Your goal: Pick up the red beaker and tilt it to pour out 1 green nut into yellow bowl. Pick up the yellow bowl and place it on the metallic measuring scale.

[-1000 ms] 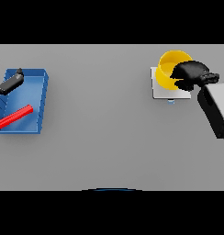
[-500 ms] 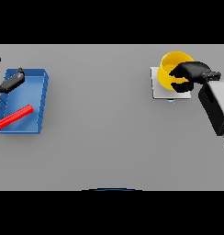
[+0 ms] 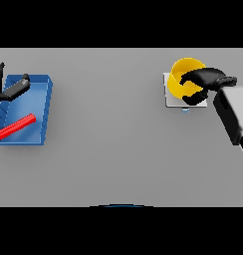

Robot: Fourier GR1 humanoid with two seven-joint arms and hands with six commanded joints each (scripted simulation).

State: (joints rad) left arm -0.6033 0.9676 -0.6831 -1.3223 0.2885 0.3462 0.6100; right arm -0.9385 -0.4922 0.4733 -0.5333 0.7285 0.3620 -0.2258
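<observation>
The yellow bowl [image 3: 181,74] stands on the pale metallic scale [image 3: 170,101] at the table's far right. My right hand [image 3: 203,82] reaches in from the right, its fingers and thumb curled over the bowl's near right rim. Inside of the bowl is partly hidden by the hand, and no green nut shows. The red beaker [image 3: 15,126] lies on its side in the blue tray [image 3: 47,107] at the far left. My left hand [image 3: 14,90] hovers over the tray's back left corner with straight fingers, apart from the beaker.
A small blue mark [image 3: 186,110] shows at the scale's front edge. Grey tabletop [image 3: 108,124] stretches between the tray and the scale.
My right hand has shifted slightly to the left at the bowl's rim. The bowl stays on the scale. The left hand has barely moved.
</observation>
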